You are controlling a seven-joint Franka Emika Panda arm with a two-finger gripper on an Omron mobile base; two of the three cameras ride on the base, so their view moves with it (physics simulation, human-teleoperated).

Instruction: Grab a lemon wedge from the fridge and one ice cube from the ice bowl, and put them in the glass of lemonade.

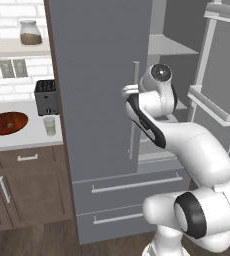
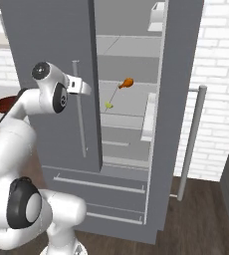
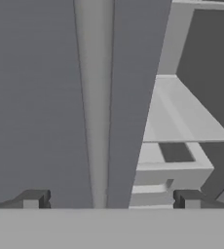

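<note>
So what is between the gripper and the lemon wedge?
The closed left fridge door, edge and handle, stands before the open gripper; the lemon wedge lies beyond, shown in the right base view.

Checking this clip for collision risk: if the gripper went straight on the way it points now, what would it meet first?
Most likely the left door's handle: in the hand view it runs up the middle between the open gripper's fingertips, with the fridge door behind it. Depth is unclear.
</note>
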